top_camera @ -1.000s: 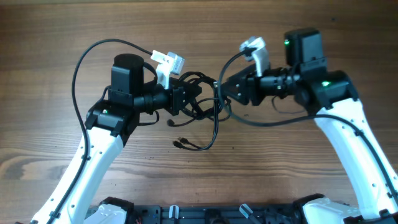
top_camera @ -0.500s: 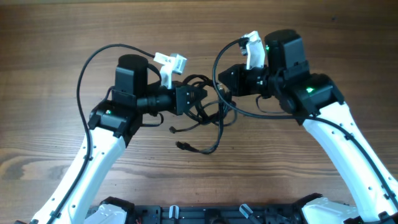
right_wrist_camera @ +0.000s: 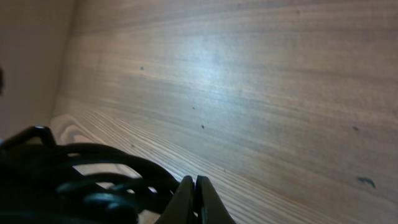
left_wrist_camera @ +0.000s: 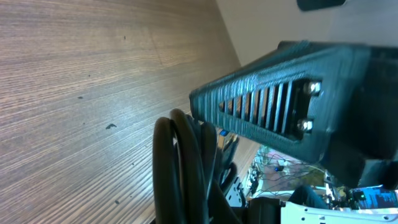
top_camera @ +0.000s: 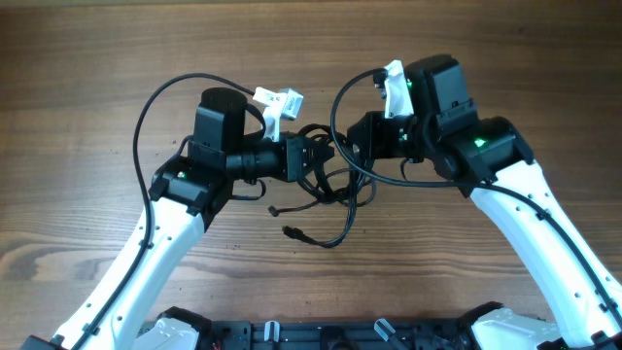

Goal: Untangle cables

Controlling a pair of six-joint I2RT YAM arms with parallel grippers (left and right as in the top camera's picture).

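Note:
The cables form a thin black tangle in the air above the wooden table between my two grippers. One loop hangs toward the front, with small plug ends hanging loose there. My left gripper comes in from the left and is shut on the cables. In the left wrist view the black loops run under its ribbed finger. My right gripper is at the tangle's right side. Its tips are pressed together, the cables lie just to their left, and no cord shows between them.
A thicker black wire arcs from the left arm over the table, and another loops from the right arm above the tangle. A white camera mount tops each wrist. A black rail runs along the table's front edge.
The right gripper has shut and moved down a little. The left gripper has shifted right, and the cables and their hanging loop have shifted right with it.

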